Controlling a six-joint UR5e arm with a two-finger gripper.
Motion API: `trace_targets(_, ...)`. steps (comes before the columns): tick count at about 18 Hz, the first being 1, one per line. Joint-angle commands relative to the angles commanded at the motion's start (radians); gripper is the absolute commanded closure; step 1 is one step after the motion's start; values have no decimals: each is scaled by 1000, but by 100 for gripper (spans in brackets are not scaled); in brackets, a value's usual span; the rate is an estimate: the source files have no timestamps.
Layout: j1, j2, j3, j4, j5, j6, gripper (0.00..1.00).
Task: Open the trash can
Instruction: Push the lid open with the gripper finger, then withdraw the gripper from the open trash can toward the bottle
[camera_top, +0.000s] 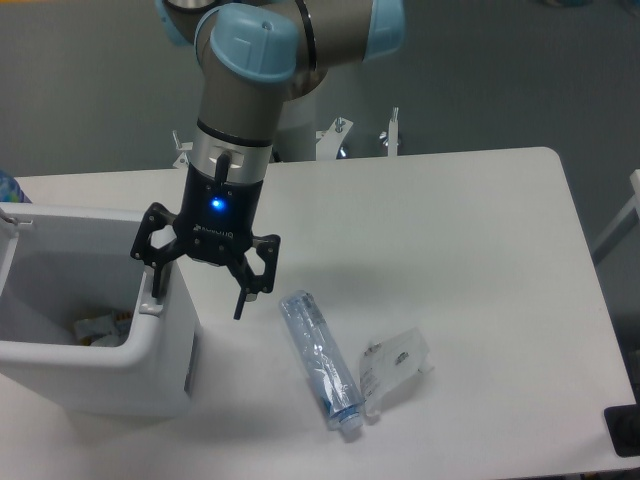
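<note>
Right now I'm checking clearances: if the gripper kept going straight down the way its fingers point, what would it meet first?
The gripper points down, jaws open. One finger is at the rim of the trash can, near the grey tab, so it would likely meet that first; the other hangs over bare table. Depth is uncertain.

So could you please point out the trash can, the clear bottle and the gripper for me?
trash can (165, 370): fixed camera, front right white wall.
clear bottle (318, 358): fixed camera, mid-body.
gripper (196, 298): fixed camera, midway between the open fingers.

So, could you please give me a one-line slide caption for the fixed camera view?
Open gripper poised at the rim of the opened trash can, beside a clear bottle lying on the table.
</note>
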Motion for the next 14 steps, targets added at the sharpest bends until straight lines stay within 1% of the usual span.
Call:
trace_targets(2,8,-3,21,0,0,0,0)
trace_targets(3,24,-3,29,0,0,2,0)
trace_targets(6,121,-5,26,3,2,20,0)
trace_targets(9,216,-26,20,3,9,121,0)
trace_targets(11,283,-38,17,0,66,198,0)
trace_targets(13,310,-58,17,-2,104,250,0)
trace_targets(14,354,-93,17,-2,147,315,0)
